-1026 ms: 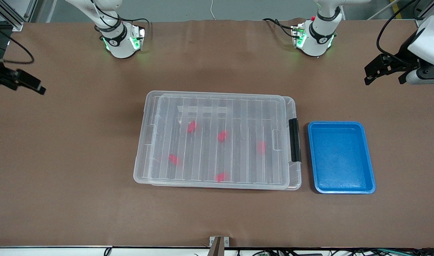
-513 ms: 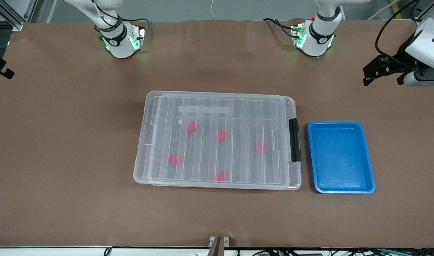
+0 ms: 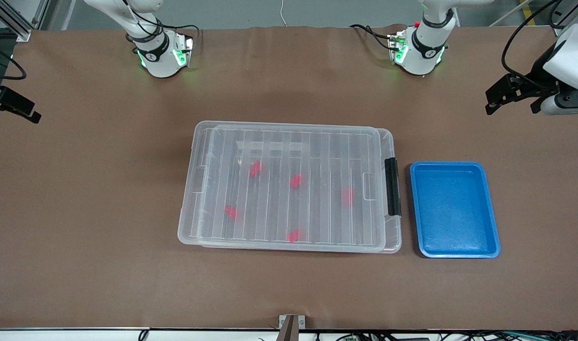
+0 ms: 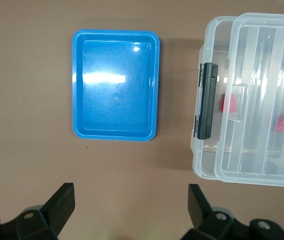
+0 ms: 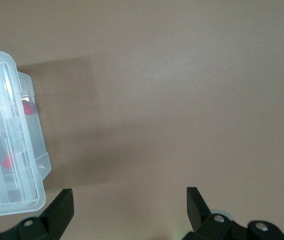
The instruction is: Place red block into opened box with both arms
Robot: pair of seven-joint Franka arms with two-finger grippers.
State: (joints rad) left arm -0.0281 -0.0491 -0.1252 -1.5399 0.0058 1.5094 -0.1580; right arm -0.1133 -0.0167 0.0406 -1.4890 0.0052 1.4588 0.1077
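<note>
Red blocks [image 3: 255, 168], 5, centre frame, inside box [image 3: 289, 187] under ribbed lid; left gripper [image 3: 511, 94] upper right, right gripper [image 3: 14, 106] upper left, both wide open, empty; risk: lid blocks access, latch [image 3: 392, 186] may snag.

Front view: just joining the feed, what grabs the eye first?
The clear box mid-table, lid on, with five red blocks showing through it. Beside it, toward the left arm's end, sits an empty blue tray. The left hand and right hand both hang open and empty over the table's ends.
</note>
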